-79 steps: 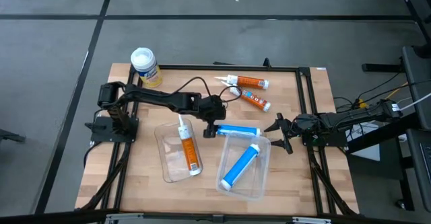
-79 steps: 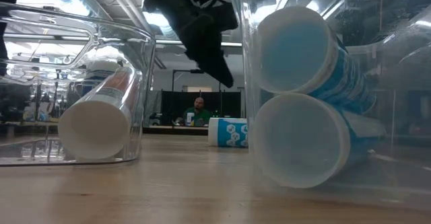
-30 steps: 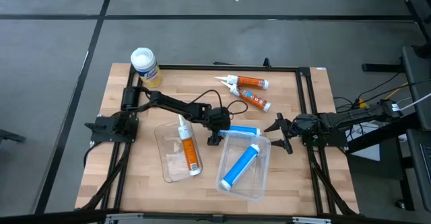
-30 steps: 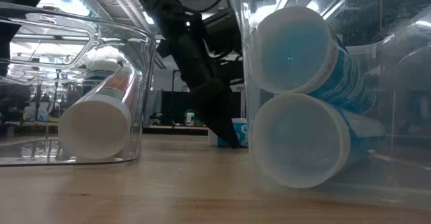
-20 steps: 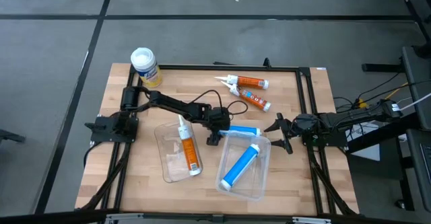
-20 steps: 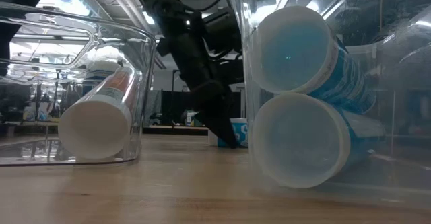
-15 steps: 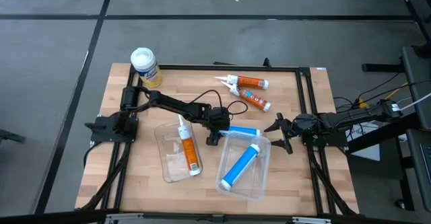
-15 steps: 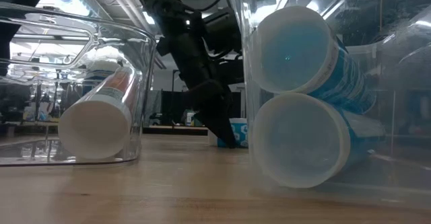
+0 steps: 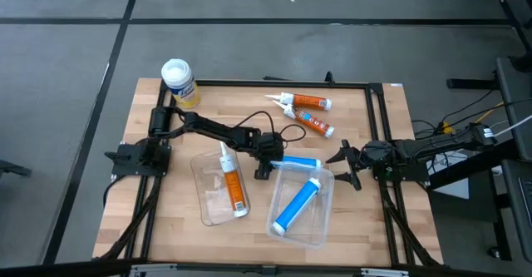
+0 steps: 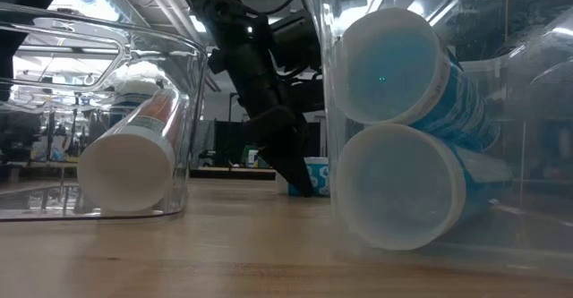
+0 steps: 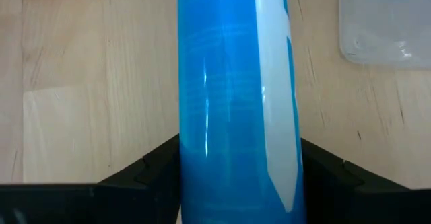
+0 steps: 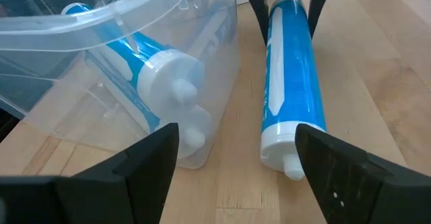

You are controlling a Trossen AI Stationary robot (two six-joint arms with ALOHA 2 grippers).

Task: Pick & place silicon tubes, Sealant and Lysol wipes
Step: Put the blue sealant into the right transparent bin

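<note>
The left gripper straddles a blue tube lying mid-table, its 2 fingers closed on either side, gripping it. The right gripper waits wide open at the right edge. The Lysol wipes stand at the far-left corner.

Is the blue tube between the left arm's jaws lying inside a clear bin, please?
No, the blue tube lies on the bare wooden table beside the clear bin.
</note>
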